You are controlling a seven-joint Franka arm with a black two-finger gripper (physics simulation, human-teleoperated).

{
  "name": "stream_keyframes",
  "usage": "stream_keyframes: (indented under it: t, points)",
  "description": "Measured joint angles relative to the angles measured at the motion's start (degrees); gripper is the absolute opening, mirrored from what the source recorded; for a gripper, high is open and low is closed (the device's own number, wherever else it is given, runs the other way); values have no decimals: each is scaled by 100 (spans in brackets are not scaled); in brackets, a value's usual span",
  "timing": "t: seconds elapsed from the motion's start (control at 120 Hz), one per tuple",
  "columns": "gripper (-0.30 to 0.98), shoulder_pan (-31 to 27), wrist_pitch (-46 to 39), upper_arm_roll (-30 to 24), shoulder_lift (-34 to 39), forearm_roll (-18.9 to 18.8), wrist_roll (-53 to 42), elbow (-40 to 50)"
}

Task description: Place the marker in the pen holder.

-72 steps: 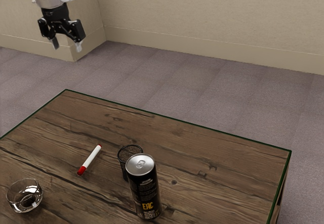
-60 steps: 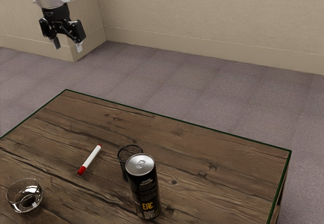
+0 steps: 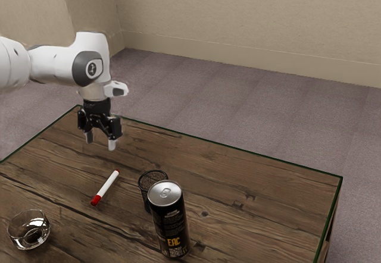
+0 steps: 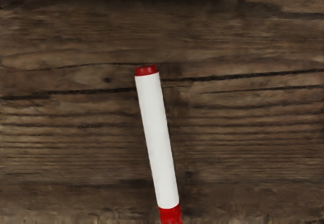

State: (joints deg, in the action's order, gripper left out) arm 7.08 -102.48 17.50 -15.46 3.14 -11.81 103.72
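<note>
I am hanging above the counter (image 3: 262,215), near its far corner at the exterior view's left, with my fingers (image 3: 111,145) standing apart and gripping nothing. The marker (image 3: 106,187) is lying flat on the wood beneath me, on the side away from that corner — its long axis slanting from the counter's far edge toward the near edge, with a little lean to the exterior view's left. My spread is running roughly across that axis, so I am judging that a closing from here would be meeting the barrel on its two long sides, with only a small turn needed, if any. The coming move, as I am reading it, is a descent onto the middle of the barrel, away from either end.

The marker is showing a smooth white barrel, a short red plug at the end toward the far edge, and a longer red cap at the other. Being round and slim, it may be rolling if one side of me touches first.

The pen holder (image 3: 143,193), a dark mesh cup, is standing just beyond the marker toward the exterior view's right — with the tall black can (image 3: 169,226) partly covering it, something I am wanting to clear later
</note>
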Motion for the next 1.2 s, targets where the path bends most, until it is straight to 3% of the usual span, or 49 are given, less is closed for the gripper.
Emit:
stream_keyframes:
  t: [0.142, 0.283, 0.483, 0.617, 0.7, 1.0, 1.2]
  points:
    - [67, -50, -1071, 189, 1270, -209, 54, 2112]
    - [67, -241, -2433, 209, 1584, -419, 85, 3116]
    - [67, -507, -3410, 200, 1253, -491, 138, 3126]
    - [67, 261, -3618, 176, 715, -457, 164, 2907]
    - [66, 413, -3691, 161, 490, -319, 170, 2818]
    - [66, 411, -3686, 205, 894, -171, 75, 3596]
    - [35, 403, -3690, 209, 912, -185, 3, 3638]
